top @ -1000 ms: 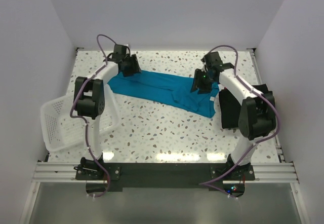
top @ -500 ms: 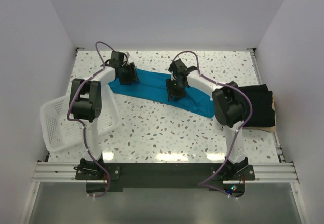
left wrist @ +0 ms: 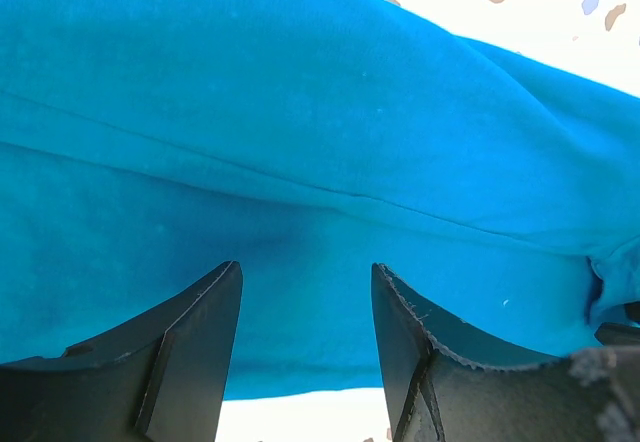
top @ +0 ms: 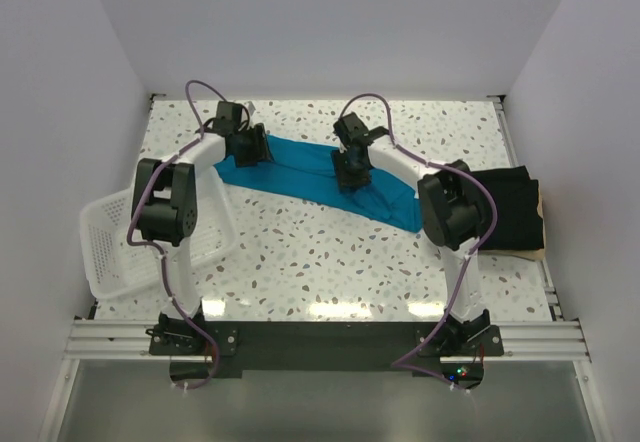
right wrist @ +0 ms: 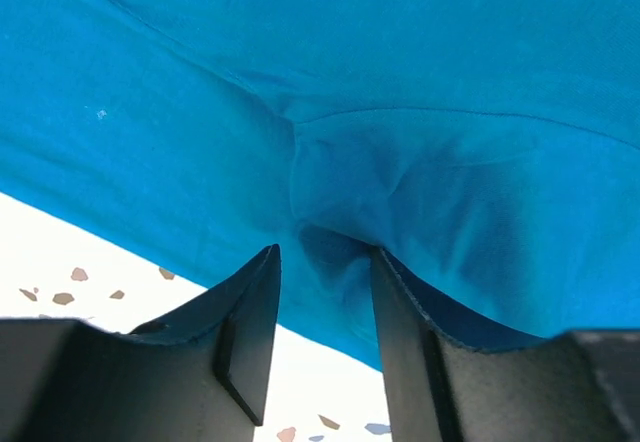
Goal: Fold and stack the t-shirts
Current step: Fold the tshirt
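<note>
- Right gripper [top: 351,175] has moved since a second ago. It was over the right end of the teal t-shirt [top: 300,167] and now sits over its middle, barely shifted in the last half second.
- In the right wrist view I see a pucker of teal cloth [right wrist: 330,242] pulled up into the gap between the fingers [right wrist: 245,342], with creases fanning out from it. I read that as closing on a fold of the shirt.
- Left gripper [top: 258,150] has moved a little and is at the shirt's left end.
- Its fingers [left wrist: 190,352] stand apart, and the cloth across the gap lies smooth with a straight seam. I read it as released, nothing pinched.
- The teal shirt lies in a long band across the far half of the table [top: 320,252], outline about as before.
- The black t-shirt [top: 508,207] sits at the right edge. The right arm covered part of it a second ago; it is now mostly in view.
- The white basket [top: 105,252] on the left is unchanged.
</note>
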